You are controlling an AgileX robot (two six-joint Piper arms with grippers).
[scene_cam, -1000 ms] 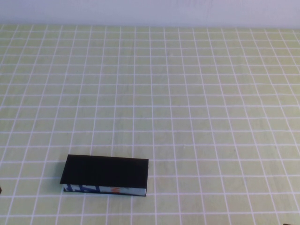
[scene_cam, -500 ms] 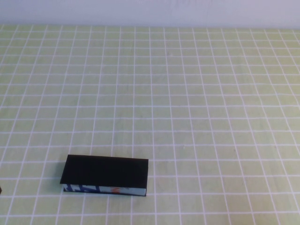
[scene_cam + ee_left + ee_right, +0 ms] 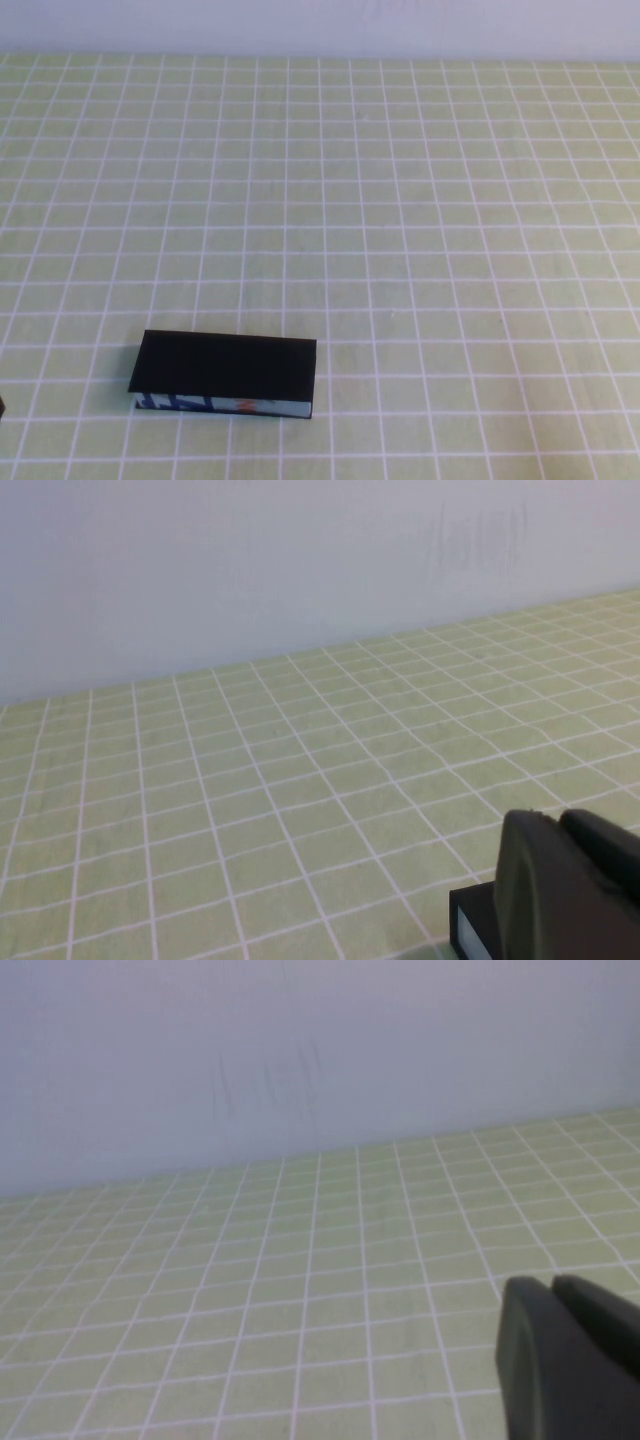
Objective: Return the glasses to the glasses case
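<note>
The glasses case [image 3: 225, 365] lies near the table's front left with its black lid shut flat and its blue, white and orange front edge facing me. The glasses are out of view in every frame. My left gripper [image 3: 558, 818] shows only in the left wrist view, its fingers pressed together, empty, high above the table. My right gripper [image 3: 552, 1282] shows only in the right wrist view, its fingers pressed together, empty, above bare table.
The table is covered by a light green cloth with a white grid [image 3: 400, 200]. A pale wall [image 3: 320, 25] runs along its far edge.
</note>
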